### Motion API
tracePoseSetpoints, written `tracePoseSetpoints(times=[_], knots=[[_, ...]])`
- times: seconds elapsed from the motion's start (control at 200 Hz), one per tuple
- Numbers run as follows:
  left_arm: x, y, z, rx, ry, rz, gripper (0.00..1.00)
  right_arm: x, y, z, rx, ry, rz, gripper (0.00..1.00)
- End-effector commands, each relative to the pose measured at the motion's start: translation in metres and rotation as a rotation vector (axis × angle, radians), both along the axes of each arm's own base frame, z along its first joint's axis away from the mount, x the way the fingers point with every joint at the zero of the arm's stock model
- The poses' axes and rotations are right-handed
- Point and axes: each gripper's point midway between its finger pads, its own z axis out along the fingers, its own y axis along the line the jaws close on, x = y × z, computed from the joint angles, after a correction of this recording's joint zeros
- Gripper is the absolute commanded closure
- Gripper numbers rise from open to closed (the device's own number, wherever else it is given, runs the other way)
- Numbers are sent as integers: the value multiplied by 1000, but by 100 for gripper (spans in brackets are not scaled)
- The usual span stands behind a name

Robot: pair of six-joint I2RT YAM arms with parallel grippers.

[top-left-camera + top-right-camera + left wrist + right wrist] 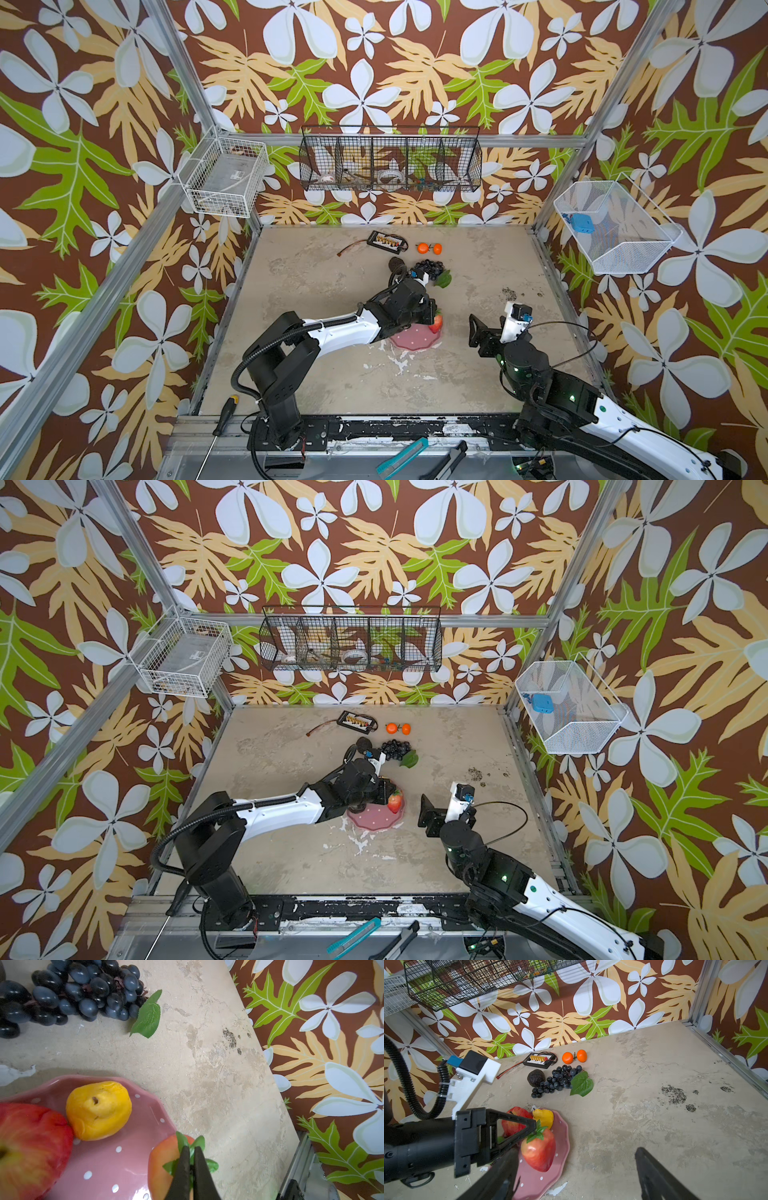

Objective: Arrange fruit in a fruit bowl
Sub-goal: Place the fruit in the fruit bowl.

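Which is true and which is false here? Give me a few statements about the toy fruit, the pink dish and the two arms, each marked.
1. The dark purple bunch of toy grapes lies in the scalloped pink polka-dot dish. False: it lies on the beige table, outside the dish.
2. A yellow toy lemon and a red toy apple sit in the dish, touching. True.
3. The left arm's fingers are shut on the green leaves of a red strawberry-shaped toy. True.
4. The right arm's fingers hold one of the two small oranges. False: they are open and empty; both oranges lie on the table.
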Motion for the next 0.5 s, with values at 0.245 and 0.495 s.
tracePoseSetpoints(times=[0.245, 0.495], knots=[[27, -12, -21, 133, -6, 27, 100, 0, 3, -10, -20, 24, 12, 13], [39, -8, -30, 210, -11, 65, 100, 1, 7, -12, -25, 31, 25, 13]])
